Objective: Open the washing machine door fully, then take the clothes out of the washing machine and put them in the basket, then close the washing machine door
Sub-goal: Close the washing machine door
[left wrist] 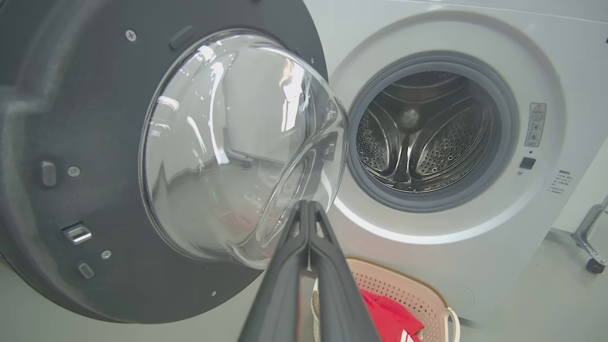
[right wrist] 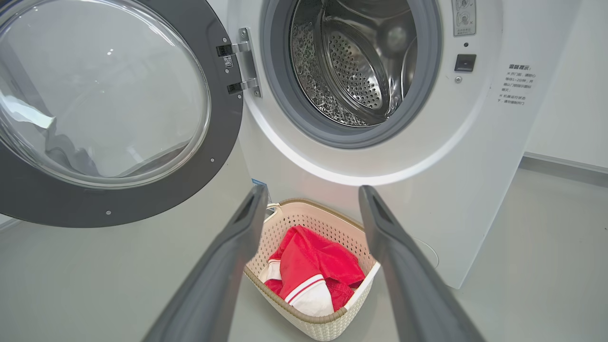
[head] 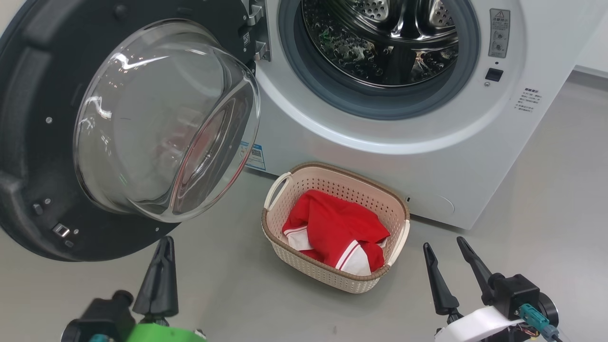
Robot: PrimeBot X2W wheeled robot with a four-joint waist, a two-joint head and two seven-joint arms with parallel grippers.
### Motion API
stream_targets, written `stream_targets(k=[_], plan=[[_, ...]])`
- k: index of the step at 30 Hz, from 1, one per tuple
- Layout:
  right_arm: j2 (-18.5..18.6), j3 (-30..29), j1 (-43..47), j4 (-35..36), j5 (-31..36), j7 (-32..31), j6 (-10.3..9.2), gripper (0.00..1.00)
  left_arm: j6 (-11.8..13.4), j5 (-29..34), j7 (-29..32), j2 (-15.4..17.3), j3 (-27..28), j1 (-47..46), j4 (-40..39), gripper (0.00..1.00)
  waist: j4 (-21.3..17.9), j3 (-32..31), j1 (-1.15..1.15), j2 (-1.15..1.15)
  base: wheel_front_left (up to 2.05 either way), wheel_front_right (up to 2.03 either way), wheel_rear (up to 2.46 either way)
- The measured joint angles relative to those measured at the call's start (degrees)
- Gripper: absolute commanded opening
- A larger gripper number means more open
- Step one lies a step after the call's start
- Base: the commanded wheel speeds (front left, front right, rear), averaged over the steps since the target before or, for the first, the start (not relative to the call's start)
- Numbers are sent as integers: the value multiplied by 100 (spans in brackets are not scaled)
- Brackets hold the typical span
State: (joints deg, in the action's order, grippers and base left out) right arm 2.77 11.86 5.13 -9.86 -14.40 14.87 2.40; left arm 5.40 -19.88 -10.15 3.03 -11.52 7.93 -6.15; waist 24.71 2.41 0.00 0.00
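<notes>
Red-and-white clothes (head: 337, 228) are dumped in the cream perforated basket (head: 304, 266) in front of the white washing machine (head: 332, 156). Its round glossy black door (head: 28, 142) is swung left, just above the pressed-together left gripper (head: 166, 243), well nearer than the spread right gripper (head: 443, 243).

Plain grey floor (head: 228, 285), smooth, faint glare. White front-loading washing machine (head: 361, 156) stands on it at the back. Cream perforated basket (head: 323, 268) with brown rim sits on the floor just beside the machine's base, contact unclear. Metal leg (left wrist: 588, 225) on a black caster (left wrist: 594, 265) rests on the floor, off to the machine's right.
</notes>
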Motion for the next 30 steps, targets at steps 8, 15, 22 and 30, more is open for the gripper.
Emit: stream_targets(k=[8, 15, 22, 30], plan=[[1, 0, -1, -14, 1, 0, -1, 100, -469, -2477, -213, -21, 123, -261, -738, 0, 26, -18, 0, 0, 0, 0, 0], [1, 8, -1, -14, 3, 0, -1, 100, -631, -4543, -312, -37, 584, -522, -1298, 0, 40, -4, 0, 0, 0, 0, 0], [2, -1, -3, -14, 8, 0, -3, 100, -773, -5022, -356, -54, 1621, -832, -1552, 0, 35, 16, 0, 0, 0, 0, 0], [4, -40, -3, 10, 8, 0, -12, 100, -665, -5549, -286, 380, 2792, -1145, -1401, 0, 51, 64, 0, 0, 0, 0, 0]])
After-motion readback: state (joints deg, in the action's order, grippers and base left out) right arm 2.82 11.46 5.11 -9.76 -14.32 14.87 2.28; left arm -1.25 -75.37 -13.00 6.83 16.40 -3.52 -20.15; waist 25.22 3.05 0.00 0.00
